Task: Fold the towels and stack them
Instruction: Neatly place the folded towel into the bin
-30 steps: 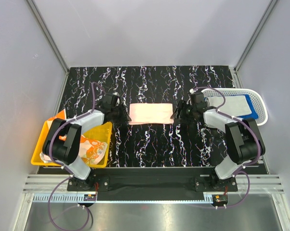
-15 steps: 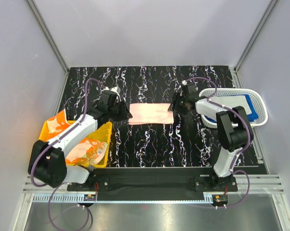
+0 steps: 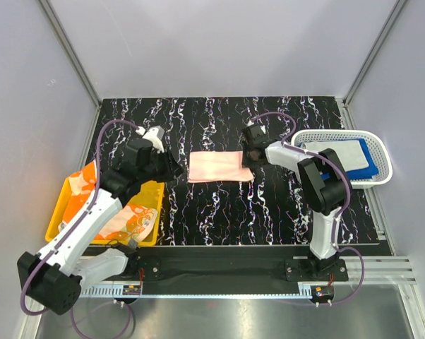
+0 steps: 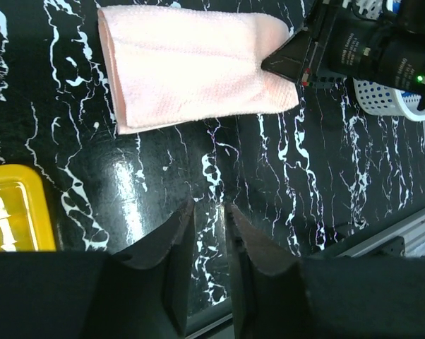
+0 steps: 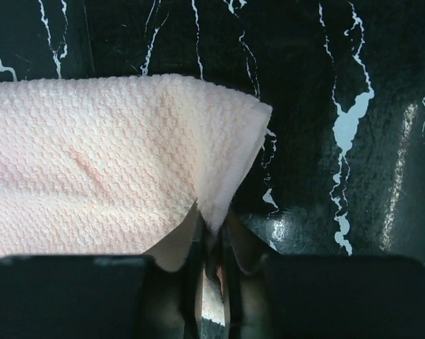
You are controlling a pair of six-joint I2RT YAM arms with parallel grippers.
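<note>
Right gripper is pinched nearly closed on the right end of the pink towel, with cloth bunched up between the jaws. Left gripper is only cracked open a bit with nothing in it, hanging over the table near the towel's left end, not touching it. Towel lies folded flat mid-table. From the top the fingertips are hard to make out under the wrists. Left arm covers part of the yellow bin and its orange towel. Right arm cuts across the white basket, which holds a blue towel. Table's black with white veins, plain grey walls around.
</note>
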